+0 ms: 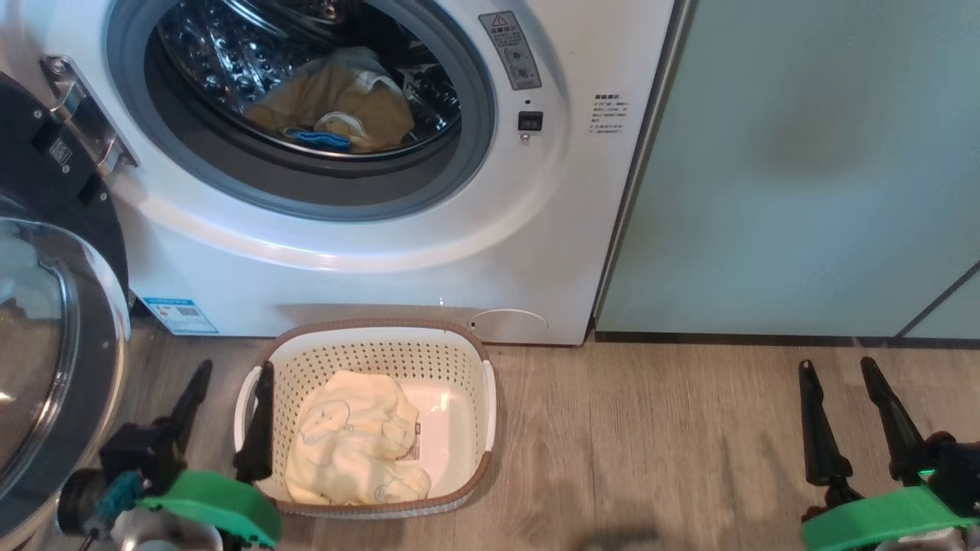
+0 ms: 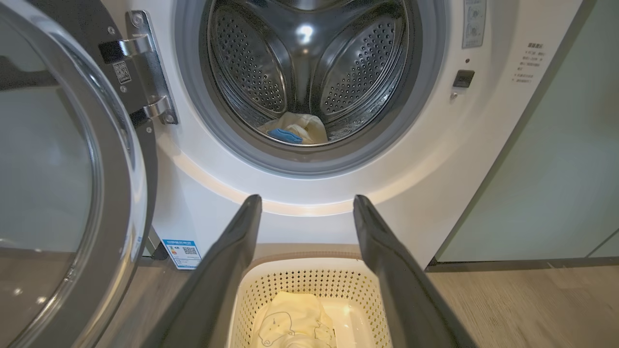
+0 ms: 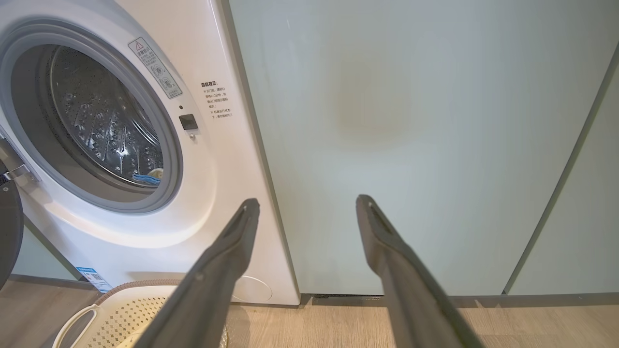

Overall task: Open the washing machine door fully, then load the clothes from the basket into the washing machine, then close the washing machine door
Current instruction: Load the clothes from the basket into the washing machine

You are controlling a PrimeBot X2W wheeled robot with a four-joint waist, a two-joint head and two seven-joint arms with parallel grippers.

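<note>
Left gripper point(image 1: 233, 375) spread apart, empty, over left edge of basket point(image 1: 379, 329), pointing at washer point(image 1: 536, 252). Right gripper point(image 1: 836, 367) apart too, aimed at cabinet point(image 1: 804, 191). Door point(image 1: 69, 344) hangs open at left, yellow cloth point(image 1: 352, 436) in basket.

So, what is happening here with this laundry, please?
A robot is loading laundry. The washing machine door stands open, and a tan garment lies in the washing machine. The basket on the floor holds pale yellow clothes. The left end effector is open at the basket's left edge; the right end effector is open and empty, off to the right.
</note>
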